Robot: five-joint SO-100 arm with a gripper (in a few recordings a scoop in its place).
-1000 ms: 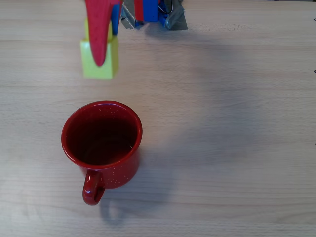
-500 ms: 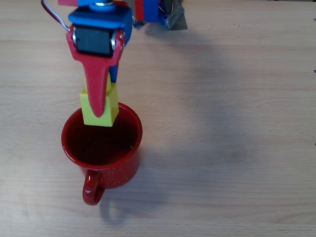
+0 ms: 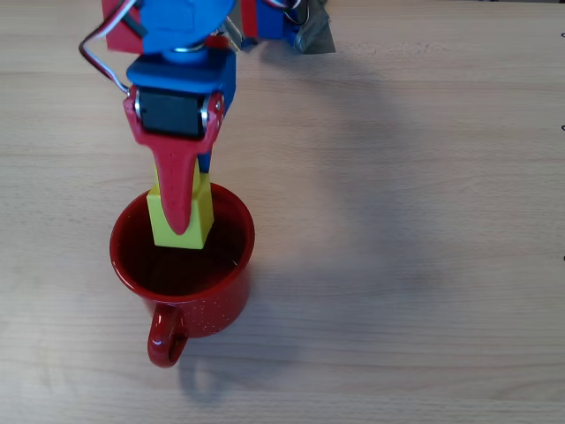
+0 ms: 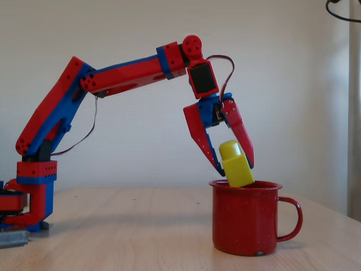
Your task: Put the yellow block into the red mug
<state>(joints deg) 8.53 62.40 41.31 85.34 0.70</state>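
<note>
Wooden table [image 3: 424, 177] surrounds the red mug [image 3: 183, 256] on every side I can see. Looking down, a red finger [image 3: 177, 185] covers part of the yellow block [image 3: 183, 221], which overlaps the mug's far rim. From the side I see the block [image 4: 236, 165] tilted, its stud up, its lower corner at the rim. My gripper [image 4: 234, 164] is opening around it.

Plain office or lab room: light wood-grain worktop [image 4: 141, 226], bare off-white wall [image 4: 113, 28], window edge at right.
</note>
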